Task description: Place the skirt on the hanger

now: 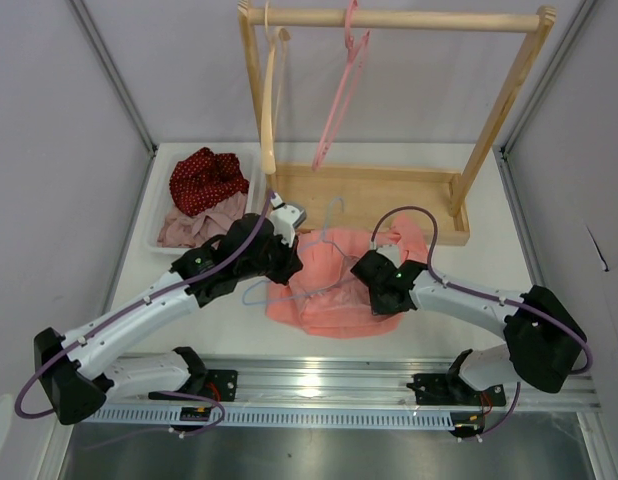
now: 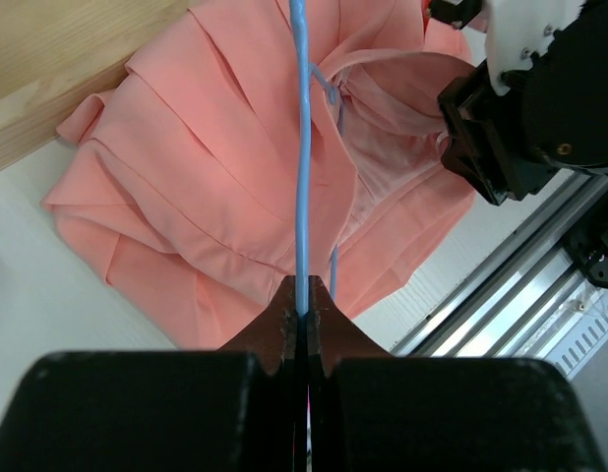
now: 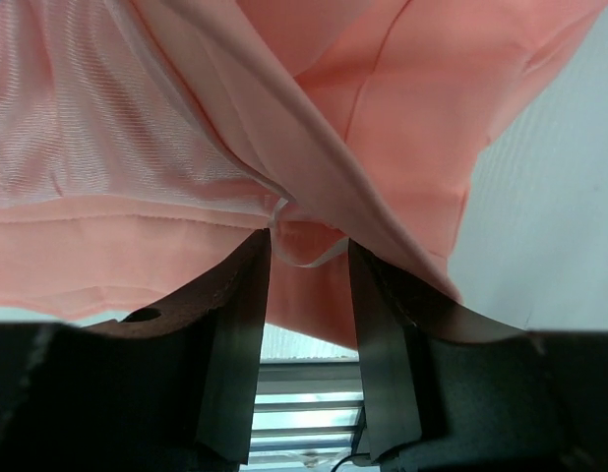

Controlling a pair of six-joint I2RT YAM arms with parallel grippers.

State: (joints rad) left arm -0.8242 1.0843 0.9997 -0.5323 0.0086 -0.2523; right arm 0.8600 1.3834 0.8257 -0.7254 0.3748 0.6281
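running along the table's near edge, on the near side of the skirt (image 1: 334,300), a ribbed metal rail (image 1: 319,385) carries both arm bases. the skirt lies crumpled on the white table (image 1: 499,265). both wrists cover parts of it from above, so its left and right borders cannot be traced in the top view.

at the skirt's left edge the left gripper (image 2: 304,300) is pinched tight on the thin blue wire of the hanger (image 2: 302,147). the wire runs from the tips straight across the skirt, and its far end is cut off at the top of the left wrist view. how much of the frame sits under fabric is hard to make out.

at the skirt's right side the right gripper (image 3: 309,246) has its jaws partway apart, with a fold of hem and pale lining filling the gap at the tips. whether they press it or only flank it cannot be told.

left of the skirt and farther back, a white tray (image 1: 157,215) holds a mauve cloth (image 1: 194,228) and a red dotted cloth (image 1: 204,178). just beyond the skirt stands a wooden rack (image 1: 389,195), its base close against the skirt's far edge. a pink hanger (image 1: 341,90) and a wooden hanger (image 1: 269,110) hang from its bar, whose top is clipped by the frame. grey walls (image 1: 49,150) rise beyond the skirt and to either side of it.
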